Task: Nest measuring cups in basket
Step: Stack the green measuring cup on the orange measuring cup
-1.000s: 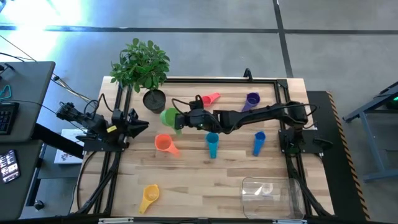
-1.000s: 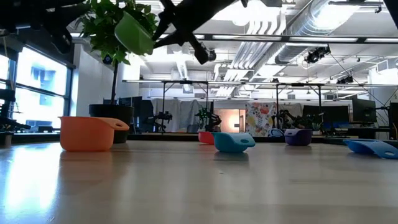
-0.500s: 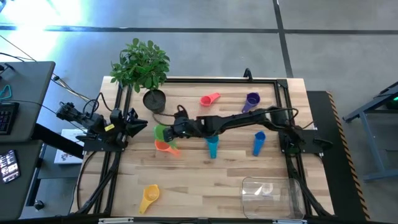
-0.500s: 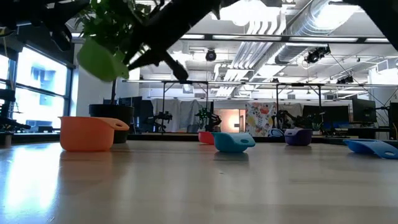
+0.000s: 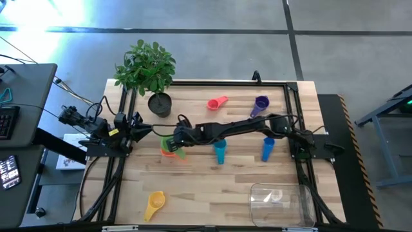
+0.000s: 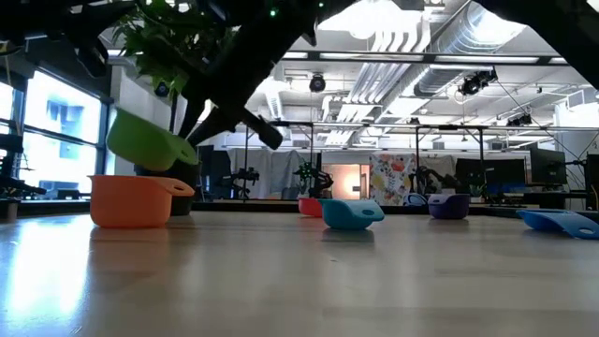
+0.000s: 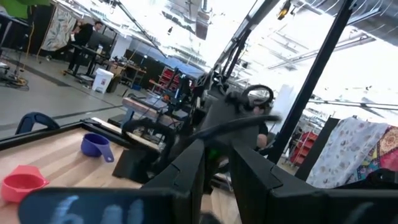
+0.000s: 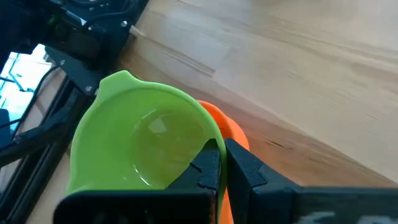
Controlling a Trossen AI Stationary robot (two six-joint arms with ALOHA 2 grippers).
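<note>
My right gripper (image 5: 176,138) reaches across the table and is shut on the green measuring cup (image 8: 143,146), which hangs just above the orange cup (image 6: 136,199), opening up. The orange cup (image 8: 235,134) stands on the table left of centre. Pink (image 5: 217,102), purple (image 5: 260,103), teal (image 5: 219,151), blue (image 5: 268,148) and yellow (image 5: 154,204) cups lie apart on the table. The clear basket (image 5: 282,203) stands at the near right. My left gripper (image 5: 145,131) waits at the table's left edge, slightly open and empty. My right gripper pinches the green cup at its rim side nearest the wrist (image 8: 210,144) between its two fingers (image 8: 245,168). The fingers hide whether it is wall or handle. They come slanting down from the table's right. The cup is clear of the table, a little tilted, just over the orange cup.
A dark plant pot (image 5: 159,103) with a leafy plant (image 5: 145,66) stands at the far left, close behind the gripper. Black frame rails (image 5: 293,96) run along the table's edges. Bare wood lies between the yellow cup and the basket.
My right gripper has carried the green cup from beside the plant pot toward the table's left and near edges and down, until it hangs just over the orange cup. The cup has tipped from a steep tilt to nearly level.
</note>
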